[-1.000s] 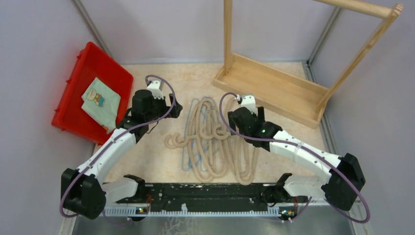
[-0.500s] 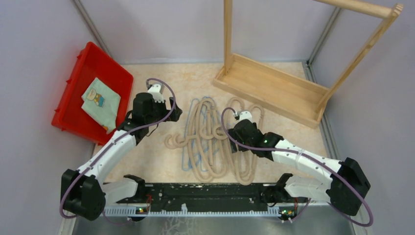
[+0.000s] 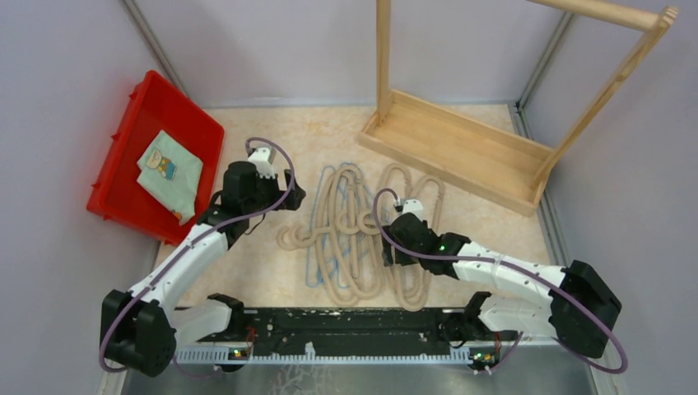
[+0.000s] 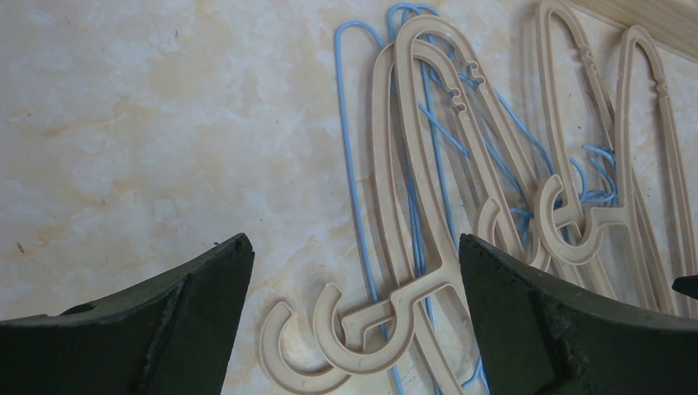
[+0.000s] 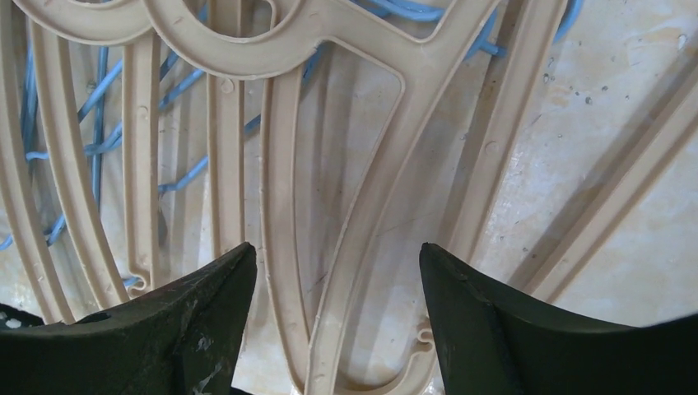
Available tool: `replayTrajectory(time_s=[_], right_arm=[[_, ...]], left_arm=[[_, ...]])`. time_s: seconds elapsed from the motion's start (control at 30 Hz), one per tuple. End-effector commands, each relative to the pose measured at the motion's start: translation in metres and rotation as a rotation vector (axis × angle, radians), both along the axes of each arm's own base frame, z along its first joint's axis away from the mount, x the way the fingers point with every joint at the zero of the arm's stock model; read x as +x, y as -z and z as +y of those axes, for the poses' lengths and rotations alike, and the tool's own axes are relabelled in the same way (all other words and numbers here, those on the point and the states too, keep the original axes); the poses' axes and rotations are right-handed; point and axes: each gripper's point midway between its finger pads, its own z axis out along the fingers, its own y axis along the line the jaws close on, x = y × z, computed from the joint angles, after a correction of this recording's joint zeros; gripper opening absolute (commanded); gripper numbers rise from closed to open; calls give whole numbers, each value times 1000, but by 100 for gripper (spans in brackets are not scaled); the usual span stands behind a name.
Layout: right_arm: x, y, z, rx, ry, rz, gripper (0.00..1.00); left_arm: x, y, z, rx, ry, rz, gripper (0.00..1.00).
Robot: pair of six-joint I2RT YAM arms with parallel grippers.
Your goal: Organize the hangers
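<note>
Both arms are reaching over the pile, neither holding anything.

The hangers lie flat in a loose heap at the middle of the marbled cream tabletop (image 3: 263, 271), between the two arms. The thick beige hangers (image 3: 339, 216) are overlapped and interlocked, with thin light-blue wire hangers (image 3: 311, 263) threaded under and among them. One or two beige hooks stick out on the heap's left side.

The left gripper (image 3: 284, 193) hovers at the heap's left edge. In my left wrist view its jaws (image 4: 354, 271) stand wide apart, clamped on nothing. Below them are two curled beige hooks (image 4: 362, 337) and a blue wire loop (image 4: 343, 123) on bare table.

The right gripper (image 3: 393, 239) is low over the right half of the heap. From its wrist camera the jaws (image 5: 337, 271) are apart and straddle the neck of one beige hanger (image 5: 362, 189), whose bars run between the fingers. I see gaps on both sides, so no clamp. Blue wire (image 5: 185, 177) shows underneath.

A red plastic bin (image 3: 123, 177) sits at the far left with a folded pale-green printed cloth (image 3: 169, 173) in it. A tall light-wood rack frame with a tray base (image 3: 461, 152) stands far right, its tray close beside the heap, with no hanger on it.
</note>
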Motion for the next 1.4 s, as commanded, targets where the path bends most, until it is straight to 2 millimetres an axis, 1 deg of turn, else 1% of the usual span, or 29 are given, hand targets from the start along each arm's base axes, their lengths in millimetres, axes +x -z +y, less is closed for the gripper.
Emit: replayTrajectory(time_s=[0.0, 0.17, 0.3, 0.4, 0.5, 0.57, 0.63, 0.67, 0.7, 0.77, 0.83, 0.87, 0.9, 0.97, 1.07, 1.17, 1.37], right_arm=[[3, 4, 7, 53, 56, -15, 72], [3, 17, -2, 26, 97, -11, 68], [7, 25, 0, -1, 93, -11, 67], [9, 32, 3, -22, 82, 5, 60], [9, 35, 3, -41, 81, 18, 48], [9, 34, 2, -51, 88, 15, 31], [11, 27, -3, -64, 102, 2, 14], [12, 22, -5, -71, 110, -5, 2], [13, 15, -8, -77, 118, -15, 0], [16, -4, -10, -81, 124, -37, 0], [18, -29, -11, -64, 122, -68, 0], [19, -45, -10, -46, 124, -86, 0], [23, -69, -8, -4, 129, -122, 0], [27, -104, -10, 35, 144, -174, 0], [41, -159, -13, 103, 188, -295, 0], [67, -202, -19, 176, 246, -386, 0], [150, -281, -35, 411, 315, -544, 0]], left_arm=[[-9, 2, -2, -13, 16, 13, 100], [-13, 0, 2, 6, 16, 7, 100], [-14, -2, 4, 13, 17, -3, 100], [-14, -5, 4, 12, 15, -6, 100], [-15, -5, 4, 10, 16, -7, 100], [-16, -6, 4, 10, 14, -7, 100], [-16, -7, 5, 8, 12, -11, 100], [-16, -8, 5, 7, 10, -14, 100], [-16, -10, 5, 4, 7, -17, 100], [-16, -11, 5, -1, 3, -21, 100], [-16, -11, 6, -6, -1, -22, 100], [-17, -11, 6, -9, -3, -21, 100], [-17, -11, 6, -11, -6, -19, 100], [-17, -11, 6, -18, -10, -18, 100], [-17, -11, 5, -24, -9, -22, 100], [-15, -10, 3, -19, 0, -21, 100], [-10, -12, -1, -22, 16, -16, 100]])
